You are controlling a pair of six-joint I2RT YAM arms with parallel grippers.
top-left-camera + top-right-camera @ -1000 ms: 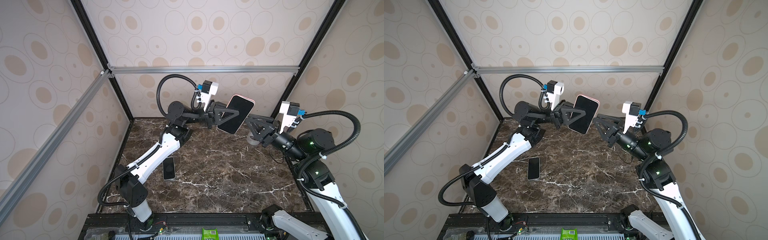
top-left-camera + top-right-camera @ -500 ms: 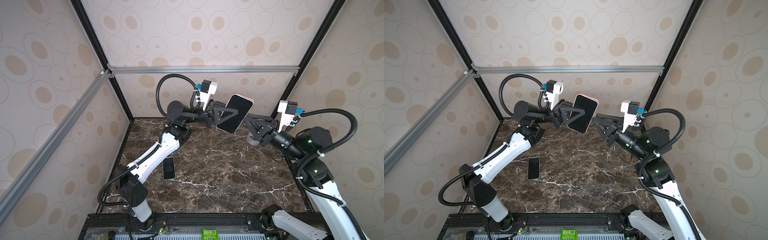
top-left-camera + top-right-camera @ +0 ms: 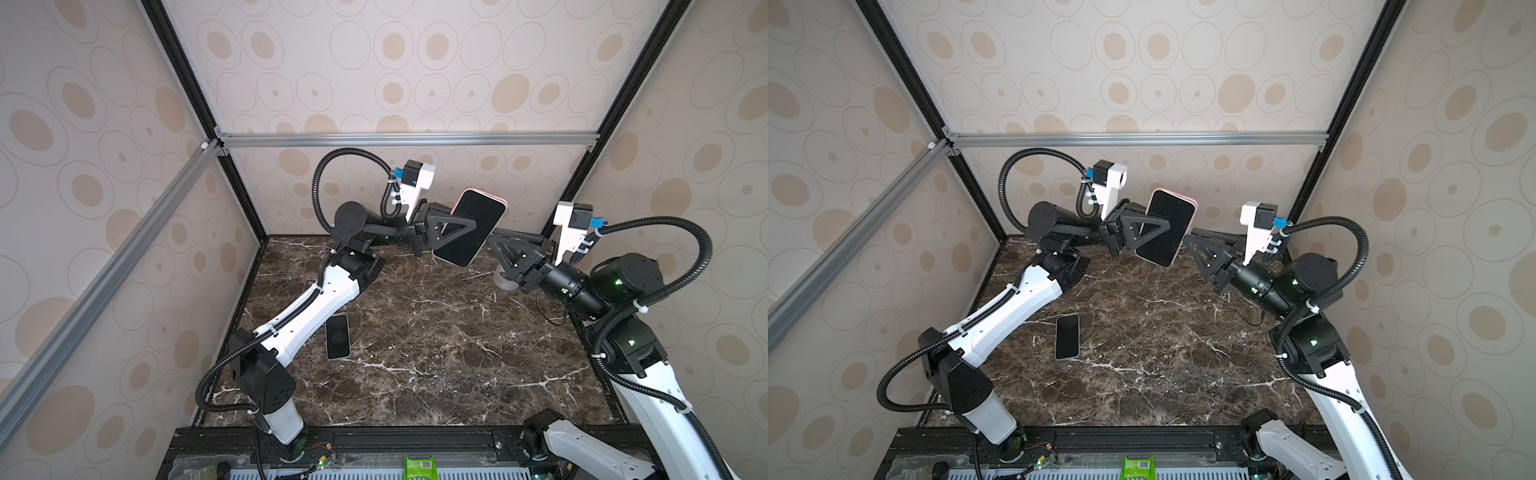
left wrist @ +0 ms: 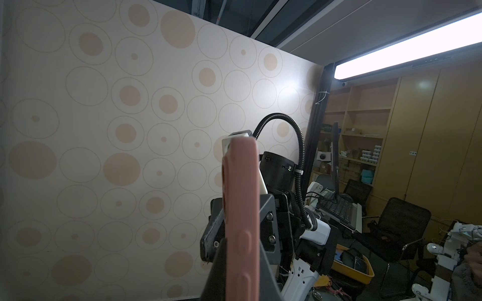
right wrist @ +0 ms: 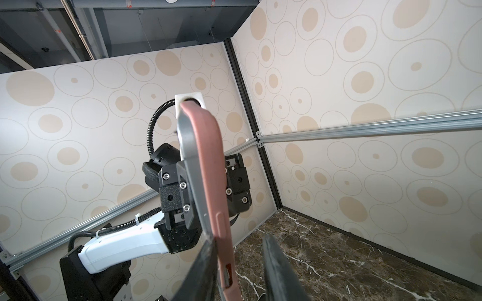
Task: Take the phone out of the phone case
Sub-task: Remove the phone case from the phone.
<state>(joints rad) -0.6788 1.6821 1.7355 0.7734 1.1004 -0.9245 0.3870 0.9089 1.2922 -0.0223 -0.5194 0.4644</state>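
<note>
Phone case [image 4: 241, 198] aloft, pinched by left end effector [image 3: 467, 224] | right end effector [image 3: 495, 243] spread, straddling its edge

Your two top views hang high above the front of the marble tabletop [image 3: 436, 353], tilted down toward the back wall [image 3: 415, 62], far enough off to take in the full workspace; they share nearly the whole scene. Your left wrist camera sits close behind the pink phone case [image 4: 241, 221], sighting along its edge toward the right arm [image 4: 279, 172] and the open room [image 4: 391, 156] beyond. Your right wrist camera faces the opposite way, upward along the same case to the left gripper [image 5: 206, 192]; the dark blurred shapes nearest its lens are probably that arm's fingers [image 5: 279, 271].
</note>
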